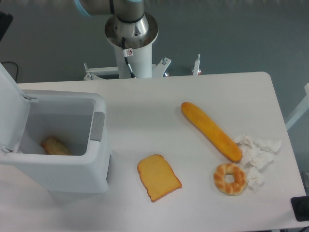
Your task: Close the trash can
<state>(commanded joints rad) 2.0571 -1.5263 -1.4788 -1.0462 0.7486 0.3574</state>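
The trash can [72, 164] is a large boxy white bin at the left of the table. Its flat white lid [10, 108] stands open, swung up on the left side. A grey latch tab [98, 126] sits on the right rim. Inside the bin lies a piece of bread-like food [55, 146]. The arm's base column [131, 38] shows at the top of the view. The gripper is mostly out of view.
On the white table [145, 111] lie a toast slice [158, 177], a long baguette [210, 130], a ring-shaped bagel [230, 178] and crumpled white paper [257, 152] at the right. A dark object [300, 209] sits at the right bottom corner.
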